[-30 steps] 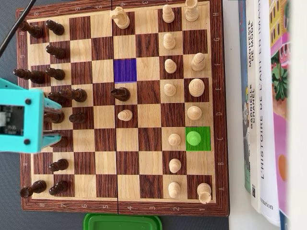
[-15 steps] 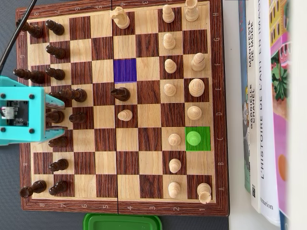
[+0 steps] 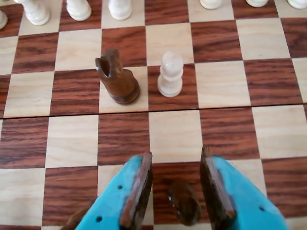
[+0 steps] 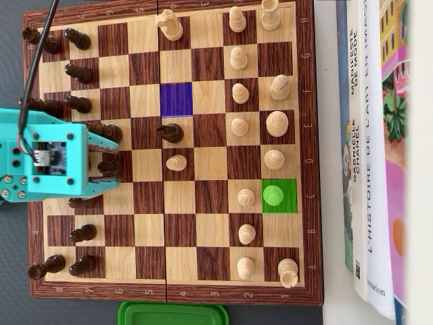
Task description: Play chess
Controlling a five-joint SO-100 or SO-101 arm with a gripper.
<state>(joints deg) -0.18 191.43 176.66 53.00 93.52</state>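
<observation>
In the overhead view a wooden chessboard [image 4: 203,291] carries dark pieces on the left and light pieces on the right. My turquoise gripper [image 4: 115,162] reaches in from the left and stands open around a dark pawn [image 4: 108,165]. In the wrist view the same dark pawn [image 3: 183,203] is blurred between the two fingers, with gaps on both sides of it, and the gripper [image 3: 176,153] is open. Further ahead stand a dark knight [image 3: 116,76] and a light pawn [image 3: 170,74]. One square is marked purple [image 4: 176,99]. A green piece [image 4: 273,196] stands on a green square.
Dark pieces [image 4: 80,103] crowd both sides of the gripper. Light pieces [image 4: 239,126] fill the right columns. Books [image 4: 369,135] lie along the board's right edge, and a green lid [image 4: 172,313] lies below it. A black cable [image 4: 37,47] crosses the top left corner.
The gripper has moved to the right from the board's left edge, over the dark ranks, and now straddles a dark pawn. No piece has moved.
</observation>
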